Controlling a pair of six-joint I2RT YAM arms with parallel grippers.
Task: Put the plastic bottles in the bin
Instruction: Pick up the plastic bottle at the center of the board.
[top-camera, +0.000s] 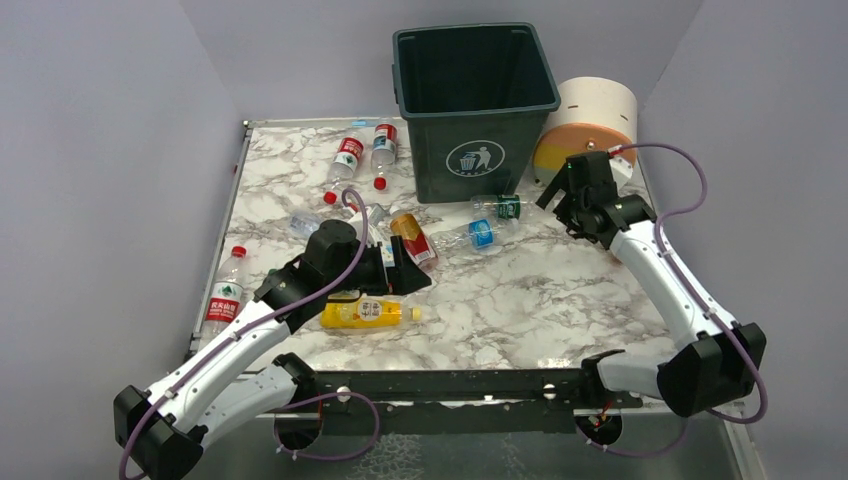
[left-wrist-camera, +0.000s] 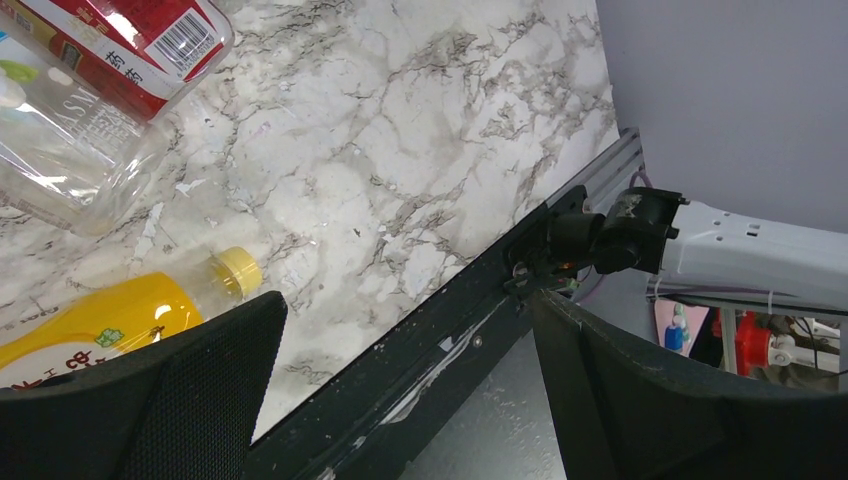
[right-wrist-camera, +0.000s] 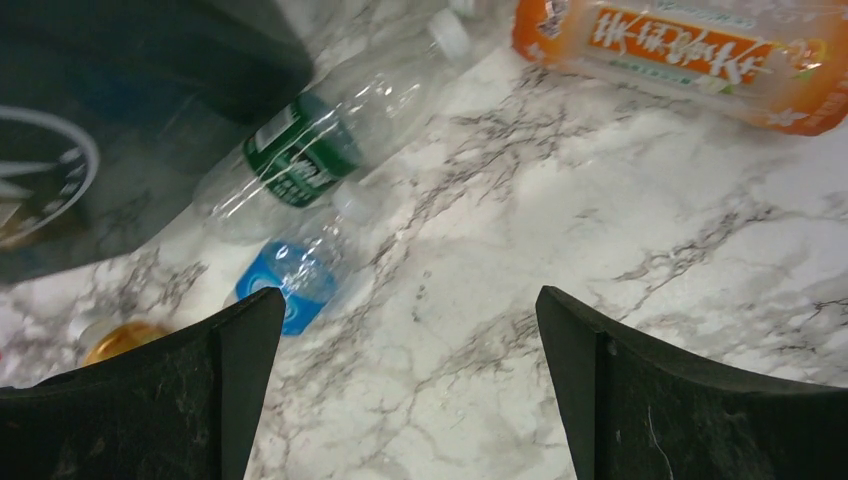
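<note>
the left gripper (left-wrist-camera: 405, 320) hangs released over the near middle of the marble table (top-camera: 520, 300), its jaws spread wide with nothing between them. just beside its left finger lies the yellow-orange bottle (top-camera: 362, 314) on its side, cap pointing right, and a little farther off lies the red-and-gold bottle (top-camera: 413, 240), which touches a clear bottle (left-wrist-camera: 70, 150) in the left wrist view. the right gripper (right-wrist-camera: 410, 310) is likewise released and empty, hovering near the bin's right front corner. below it lie the green-labelled bottle (right-wrist-camera: 300, 160), close against the bin's foot, and the blue-labelled bottle (right-wrist-camera: 290, 280) just beside it; an orange-labelled bottle (right-wrist-camera: 690, 50) lies at the top edge of the right wrist view. the bin (top-camera: 470, 150) stands upright at the far middle of the table, with the cream-and-orange cylinder (top-camera: 590, 125) behind its right side. two red-labelled bottles (top-camera: 347, 158) lie left of the bin with red caps (top-camera: 330, 197) on their near ends, and another red-labelled bottle (top-camera: 226, 292) lies at the table's left edge.
</note>
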